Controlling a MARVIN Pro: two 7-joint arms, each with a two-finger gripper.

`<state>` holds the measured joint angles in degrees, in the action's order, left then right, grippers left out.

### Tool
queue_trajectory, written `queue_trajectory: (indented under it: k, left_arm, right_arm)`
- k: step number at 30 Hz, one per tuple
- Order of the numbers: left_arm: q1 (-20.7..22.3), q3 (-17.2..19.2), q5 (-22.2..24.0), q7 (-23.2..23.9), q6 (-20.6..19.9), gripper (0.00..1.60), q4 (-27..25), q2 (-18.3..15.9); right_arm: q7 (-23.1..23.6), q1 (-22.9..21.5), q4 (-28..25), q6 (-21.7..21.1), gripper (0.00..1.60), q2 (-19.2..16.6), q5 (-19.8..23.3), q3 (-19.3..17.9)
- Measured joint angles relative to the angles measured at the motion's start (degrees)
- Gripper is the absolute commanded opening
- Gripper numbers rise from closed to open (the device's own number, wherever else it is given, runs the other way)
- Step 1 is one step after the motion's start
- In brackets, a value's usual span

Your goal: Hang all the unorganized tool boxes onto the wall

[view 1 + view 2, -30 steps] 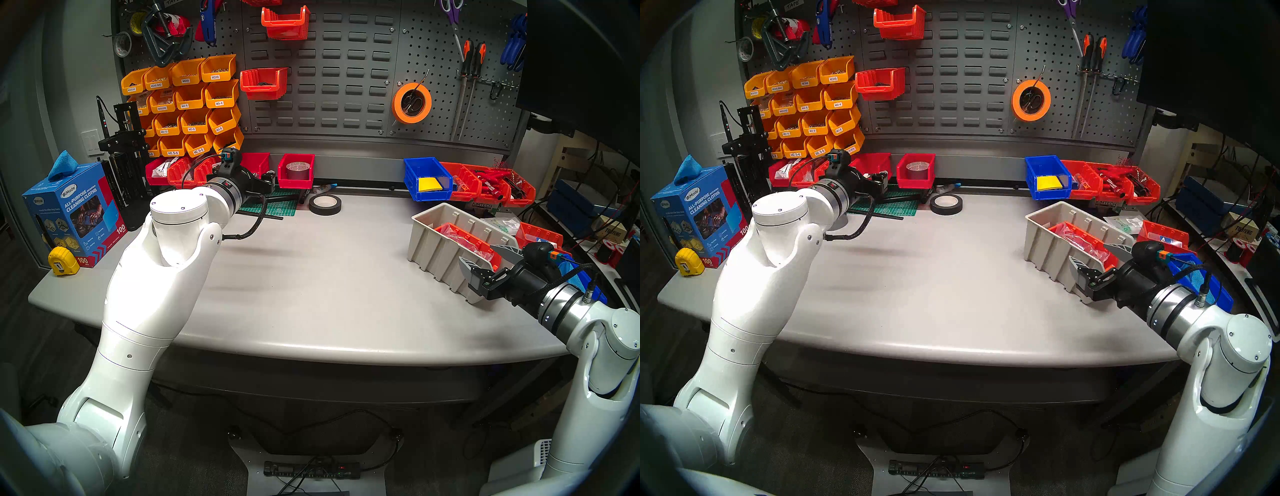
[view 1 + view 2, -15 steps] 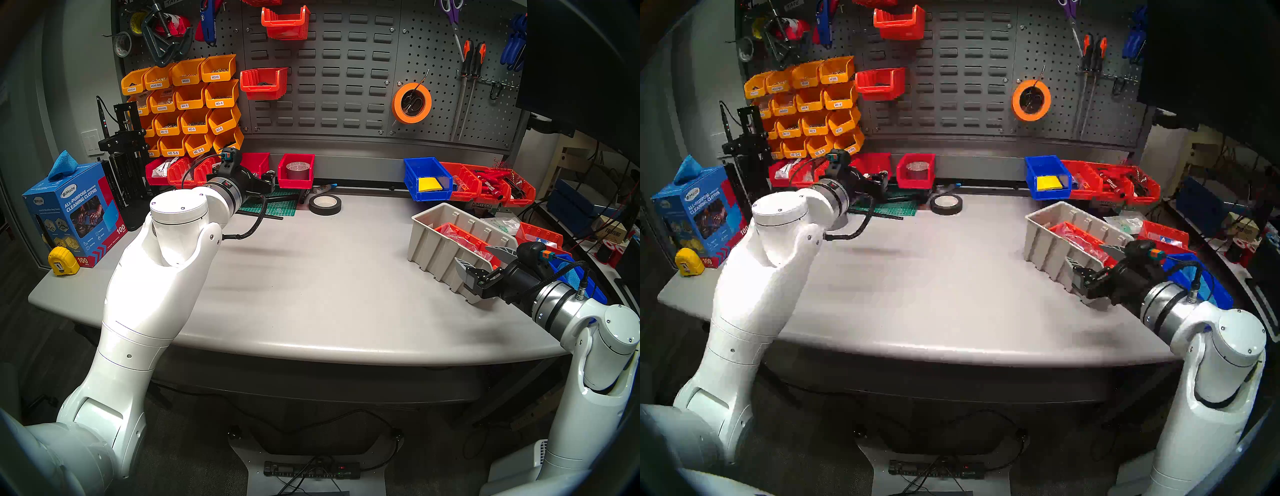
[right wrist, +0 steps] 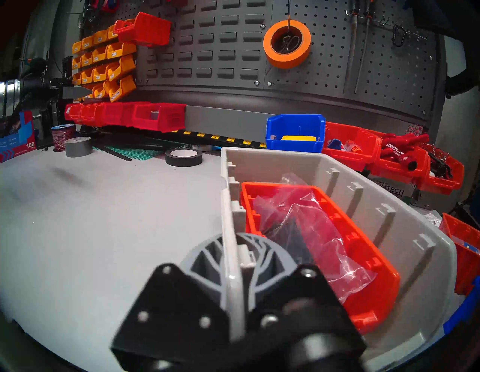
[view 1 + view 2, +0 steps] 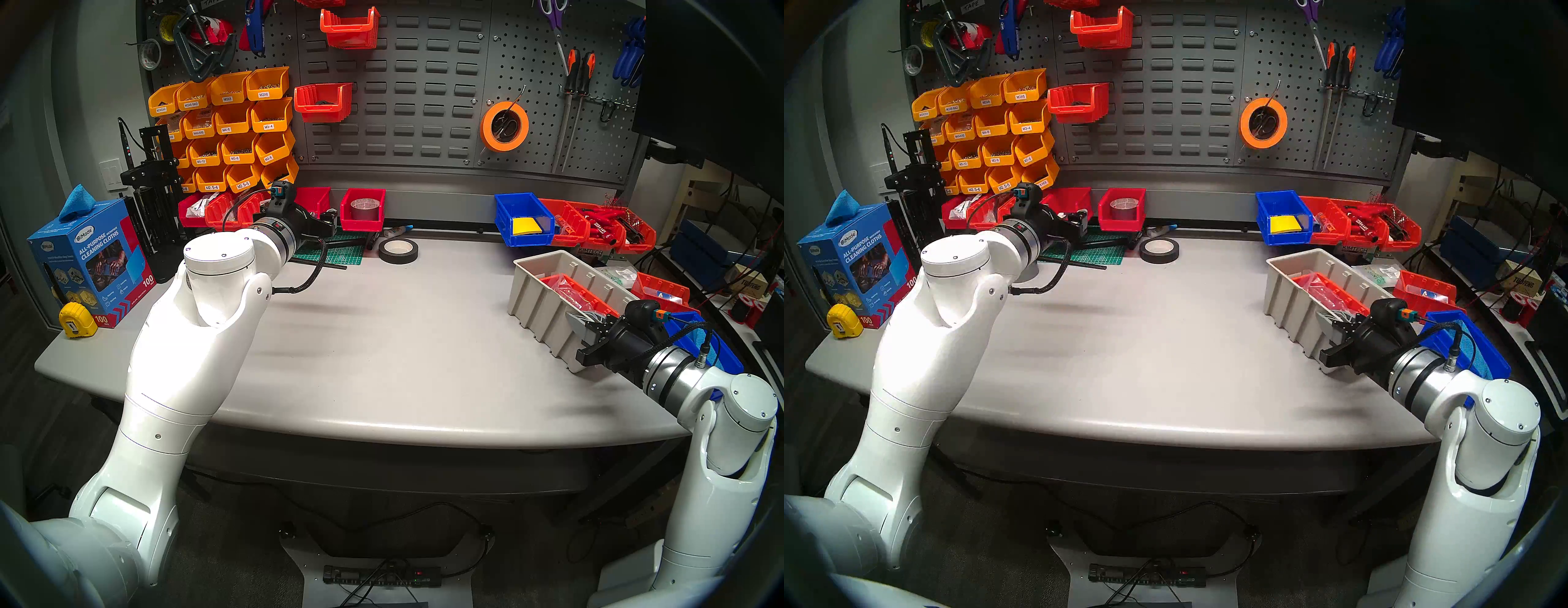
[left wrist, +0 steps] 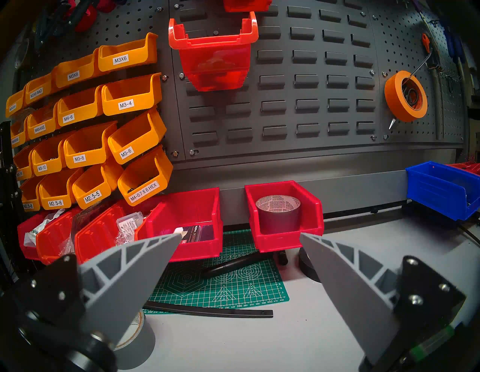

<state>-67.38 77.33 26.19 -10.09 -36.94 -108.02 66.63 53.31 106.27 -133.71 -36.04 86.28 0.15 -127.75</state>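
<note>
Right gripper point(image 3: 237, 256): my fingers are pressed together on the near side wall of the beige-grey bin point(image 4: 547, 305), one finger inside the wall, one outside.
Left gripper point(image 5: 239, 262): jaws wide apart, nothing between them; it hangs level above the green cutting mat point(image 5: 220, 283), facing the wall point(image 4: 424, 85).
Beige-grey bin: on the table point(image 4: 382, 339), right side, set at an angle to the table edge; whether its base is fully down I cannot tell.
Inside the beige-grey bin: a red bin point(image 3: 345, 249) holding a clear plastic bag with dark contents.
Blue bin point(image 4: 524, 220): at the back of the table against the lighter strip along the wall's base, a yellow pad point(image 4: 526, 226) inside.
Red bin with tape roll point(image 5: 284, 215): at the wall's base, just right of my left gripper's line of sight, grey tape roll flat in it.
Hung red bins: three on the louvred panel, one point(image 4: 350, 27) above another.
Black tape roll point(image 4: 398, 250): flat on the table, near the mat.
</note>
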Motion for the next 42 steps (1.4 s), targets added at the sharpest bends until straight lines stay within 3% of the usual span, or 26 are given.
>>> queue_trajectory:
  k: [10,21,30,42]
  left_arm:
    - [0.0,-0.02,0.1,-0.06,0.02,1.6,0.0,-0.05]
    - [0.02,-0.05,0.22,-0.15,0.02,1.6,-0.01,-0.11]
    - [0.02,-0.07,0.32,-0.23,0.02,1.6,-0.01,-0.16]
    - [0.02,-0.11,0.44,-0.33,0.02,1.6,-0.01,-0.24]
  right_arm:
    - [-1.15,-1.01,-1.66,-3.35,0.0,0.72,0.33,2.31]
    - [-2.96,-2.27,-4.25,-6.27,0.0,2.97,0.26,9.82]
    - [-5.71,-4.39,-4.37,-6.77,0.0,4.27,-1.87,18.09]
    - [-11.63,-6.56,-4.39,-7.09,0.0,5.36,-7.85,30.06]
